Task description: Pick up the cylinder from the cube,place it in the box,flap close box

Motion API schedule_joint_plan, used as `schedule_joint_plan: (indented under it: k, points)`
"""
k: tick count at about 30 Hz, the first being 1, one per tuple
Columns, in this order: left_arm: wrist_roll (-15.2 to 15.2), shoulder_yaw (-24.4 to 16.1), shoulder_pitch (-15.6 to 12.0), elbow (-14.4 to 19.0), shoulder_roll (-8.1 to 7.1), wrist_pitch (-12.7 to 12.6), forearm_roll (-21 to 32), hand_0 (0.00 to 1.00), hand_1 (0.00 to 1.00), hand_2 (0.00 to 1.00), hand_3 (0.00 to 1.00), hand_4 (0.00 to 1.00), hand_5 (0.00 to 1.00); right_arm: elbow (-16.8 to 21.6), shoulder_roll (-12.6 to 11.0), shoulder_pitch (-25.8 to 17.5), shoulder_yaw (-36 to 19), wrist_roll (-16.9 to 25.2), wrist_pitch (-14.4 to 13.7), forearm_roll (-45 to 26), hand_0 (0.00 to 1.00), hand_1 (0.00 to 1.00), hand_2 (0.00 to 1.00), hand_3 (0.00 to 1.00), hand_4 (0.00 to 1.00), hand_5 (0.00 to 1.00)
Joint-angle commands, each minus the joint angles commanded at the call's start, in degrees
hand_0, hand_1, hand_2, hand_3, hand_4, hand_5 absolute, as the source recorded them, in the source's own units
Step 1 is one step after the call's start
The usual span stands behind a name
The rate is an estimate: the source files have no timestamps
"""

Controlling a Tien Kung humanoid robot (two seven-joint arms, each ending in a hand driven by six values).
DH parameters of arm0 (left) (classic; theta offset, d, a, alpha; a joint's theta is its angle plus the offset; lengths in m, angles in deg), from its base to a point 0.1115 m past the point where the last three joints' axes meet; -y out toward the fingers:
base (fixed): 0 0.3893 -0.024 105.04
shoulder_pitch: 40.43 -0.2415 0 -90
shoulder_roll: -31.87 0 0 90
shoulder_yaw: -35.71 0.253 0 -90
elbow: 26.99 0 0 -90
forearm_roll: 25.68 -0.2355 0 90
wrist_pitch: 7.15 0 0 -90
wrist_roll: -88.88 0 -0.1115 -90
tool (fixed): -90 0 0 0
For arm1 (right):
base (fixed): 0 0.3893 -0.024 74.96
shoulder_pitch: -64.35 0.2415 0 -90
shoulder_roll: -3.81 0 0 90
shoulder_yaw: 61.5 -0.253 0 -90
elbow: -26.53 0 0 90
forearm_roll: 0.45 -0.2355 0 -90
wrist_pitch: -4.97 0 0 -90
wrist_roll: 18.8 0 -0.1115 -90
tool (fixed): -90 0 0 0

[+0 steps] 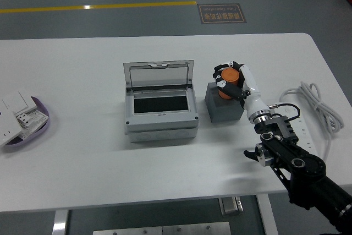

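The orange cylinder (229, 82) is seen standing upright on top of the dark grey cube (223, 105), right of the middle of the white counter (82, 53). It is clasped by the right robot hand (234, 81), whose fingers (222, 70) are curled around its sides. The arm is brought in from the lower right corner. Just left of the cube, apart from it, the grey box (161, 108) is placed with its clear flap lid (158, 74) raised at the far side and its dark interior exposed. A white cable (316, 105) is coiled on the counter near the right edge. At the left edge, a purple dish (39, 127) holding white parts is found.
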Motion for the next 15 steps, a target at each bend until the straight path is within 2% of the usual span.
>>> schedule_joint_plan:
  k: [5,6,11,12,15]
  points:
    - [0.2,-0.6,-0.1,0.0,-0.03,0.0,-0.6,0.576,0.602,0.597,0.619,0.635,0.153,4.6,-0.1,-0.2,1.2,-2.2,-1.8,3.6,0.414,0.421,0.367,0.248,0.002,0.002]
    - [0.3,-0.7,-0.1,0.0,-0.06,0.0,-0.7,0.576,0.602,0.597,0.619,0.636,0.156,6.0,0.2,0.0,1.8,-3.0,-2.2,5.0,0.339,0.372,0.342,0.236,0.002,0.002]
    - [0.2,-0.6,0.0,0.0,-0.12,0.0,-0.7,0.576,0.602,0.597,0.619,0.636,0.156,11.5,1.8,1.3,5.4,-6.9,-4.3,10.9,0.339,0.372,0.342,0.236,0.002,0.002]
    - [0.2,-0.6,0.0,0.0,-0.13,0.1,-0.7,0.576,0.602,0.598,0.619,0.637,0.16,12.7,2.3,1.8,6.6,-8.3,-4.9,12.6,0.153,0.247,0.301,0.215,0.002,0.002]
    - [0.2,-0.5,0.1,0.0,-0.16,0.1,-0.7,0.576,0.602,0.598,0.619,0.637,0.16,14.9,3.3,3.1,9.7,-12.1,-5.6,17.7,0.153,0.247,0.301,0.215,0.002,0.002]
